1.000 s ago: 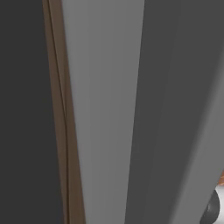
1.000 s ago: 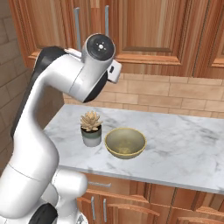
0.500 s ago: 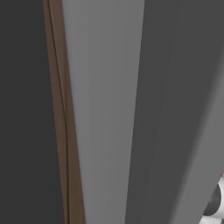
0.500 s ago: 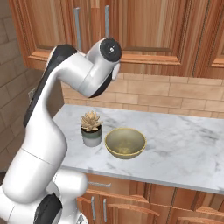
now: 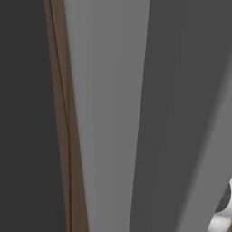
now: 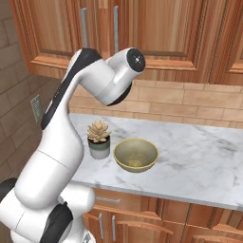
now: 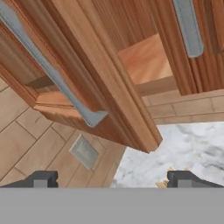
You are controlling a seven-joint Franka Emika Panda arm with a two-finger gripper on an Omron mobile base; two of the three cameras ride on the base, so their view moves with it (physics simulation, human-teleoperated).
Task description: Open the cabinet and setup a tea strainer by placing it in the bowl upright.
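The hand view looks up at the wooden wall cabinet. Its left door (image 7: 83, 65), with a long grey handle (image 7: 52, 74), stands ajar, and its lower corner juts toward me. A pale wood inner surface (image 7: 144, 61) shows in the gap beside the right door's handle (image 7: 188, 26). My gripper (image 7: 114, 179) is open and empty below the door, fingertips (image 7: 41, 178) far apart. In the right base view the raised arm (image 6: 114, 80) covers the cabinet's lower edge under the two handles (image 6: 84, 26). A yellow-green bowl (image 6: 136, 154) sits empty on the marble counter (image 6: 199, 152).
A small potted succulent (image 6: 98, 139) stands just left of the bowl. A wall outlet (image 6: 36, 108) sits on the brick backsplash at left. Lower cabinets with handles (image 6: 107, 228) run under the counter. A grey panel (image 5: 108, 113) stands close up in the left base view.
The arm's wrist has swung to the right and slightly down in front of the cabinet. Bowl and plant have not moved.
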